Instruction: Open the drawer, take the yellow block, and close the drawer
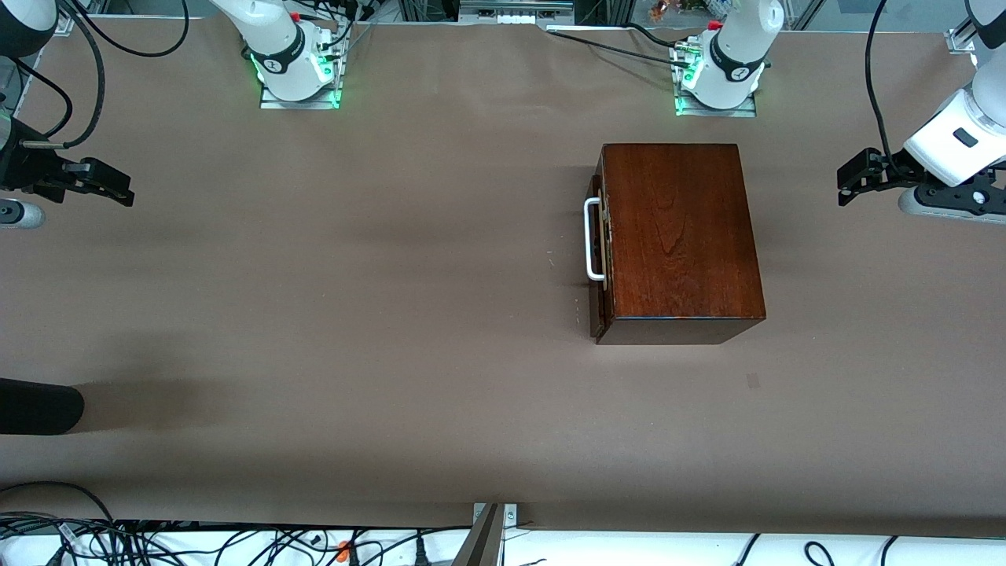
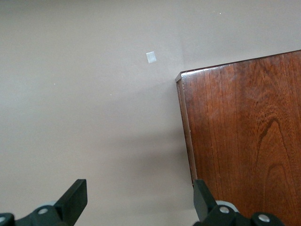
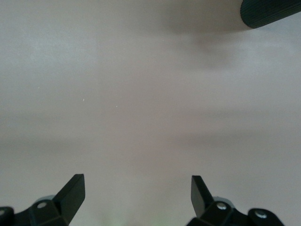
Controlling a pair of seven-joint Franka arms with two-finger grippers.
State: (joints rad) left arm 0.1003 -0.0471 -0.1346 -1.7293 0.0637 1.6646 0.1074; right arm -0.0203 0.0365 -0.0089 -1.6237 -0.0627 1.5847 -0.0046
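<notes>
In the front view the wooden box [image 1: 677,240] sits on the table [image 1: 354,314] toward the left arm's end, just in front of that arm's base. Its drawer [image 1: 600,251] is shut, its front facing the right arm's end of the table, and the white bar handle [image 1: 593,239] runs along a line from the robots' edge toward the front camera's edge. The yellow block is not visible; it is presumably inside the shut drawer. The left gripper [image 1: 847,182] hangs high over the table at the left arm's end, fingers spread and empty, on the box's closed back side. The right gripper [image 1: 118,186] hangs high over the table at the right arm's end, well apart from the box, but the handle faces it.

In the left wrist view the left gripper [image 2: 140,200] shows both fingers wide apart, with one corner of the box [image 2: 244,136] under one fingertip and bare table [image 2: 84,94] otherwise. No handle shows here.

In the right wrist view the right gripper [image 3: 138,193] is spread wide over bare table [image 3: 141,94]; neither box nor handle appears. The left arm is nearer, yet the pull likely suits the right arm.
</notes>
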